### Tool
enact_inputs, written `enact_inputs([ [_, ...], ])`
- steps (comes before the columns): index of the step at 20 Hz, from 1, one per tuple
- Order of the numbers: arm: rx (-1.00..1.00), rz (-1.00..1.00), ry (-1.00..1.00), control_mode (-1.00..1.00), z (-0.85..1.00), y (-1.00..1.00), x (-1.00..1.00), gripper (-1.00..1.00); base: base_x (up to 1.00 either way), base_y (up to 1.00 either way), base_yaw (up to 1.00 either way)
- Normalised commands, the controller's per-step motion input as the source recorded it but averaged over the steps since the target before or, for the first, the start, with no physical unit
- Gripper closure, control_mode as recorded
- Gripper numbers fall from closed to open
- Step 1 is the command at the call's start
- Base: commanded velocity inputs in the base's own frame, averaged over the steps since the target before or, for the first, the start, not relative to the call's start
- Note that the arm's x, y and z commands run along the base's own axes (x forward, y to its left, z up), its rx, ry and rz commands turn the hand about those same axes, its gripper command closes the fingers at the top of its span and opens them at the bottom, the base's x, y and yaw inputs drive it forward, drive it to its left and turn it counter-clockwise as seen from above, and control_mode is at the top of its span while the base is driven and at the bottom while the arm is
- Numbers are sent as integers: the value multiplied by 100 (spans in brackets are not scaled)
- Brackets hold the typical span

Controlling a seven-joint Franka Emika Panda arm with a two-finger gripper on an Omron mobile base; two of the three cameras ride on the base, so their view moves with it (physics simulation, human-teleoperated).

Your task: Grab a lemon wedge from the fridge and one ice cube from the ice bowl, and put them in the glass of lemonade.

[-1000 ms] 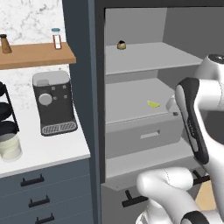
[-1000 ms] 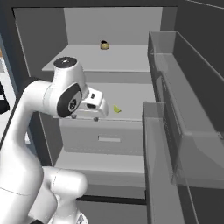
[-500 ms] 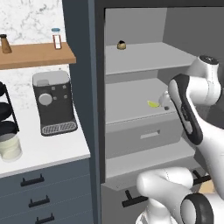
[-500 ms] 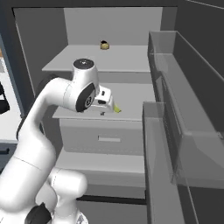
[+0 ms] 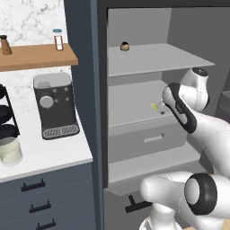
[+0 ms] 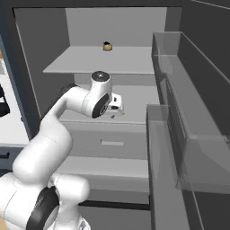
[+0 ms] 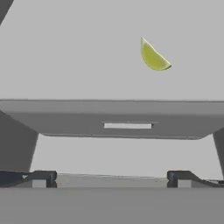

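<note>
Left base view: the fridge (image 5: 134,63) stands open, and the arm reaches in over the middle shelf. The pincer (image 5: 160,108) sits at the end of the arm, with the wedge (image 5: 154,107) lying on the shelf just beside it, on the side nearer the counter. A small round brown-gold object (image 5: 125,46) sits on the shelf above the pincer, farther back. Well to the pincer's left, outside the fridge, a coffee machine (image 5: 54,105) stands on the white counter (image 5: 49,157), and a lidded jar (image 5: 10,150) stands farther left still.

Right base view: the pincer (image 6: 117,109) hangs low over the middle shelf, and the wedge (image 6: 122,112) shows as a yellow-green speck right by its tips. The brown-gold object (image 6: 107,46) rests on the upper shelf, above and behind. A drawer (image 6: 112,141) front lies below the pincer.

Hand view: the pincer (image 7: 111,178) is released, its two dark tips set wide apart with nothing between them. The wedge (image 7: 153,57) lies ahead of the tips and off to the right, apart from both, on the bare grey shelf. The drawer (image 7: 127,124) front, with its pale handle, runs between the wedge and the tips.
</note>
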Motion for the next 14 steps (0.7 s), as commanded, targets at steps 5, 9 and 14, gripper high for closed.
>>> enact_inputs([
  [5,0,12,0,-100,-37,-30,71,-100,0,0,0],
  [9,0,17,0,-100,-12,-29,20,-100,0,0,0],
  [14,0,17,0,-100,0,-11,17,-100,0,0,0],
])
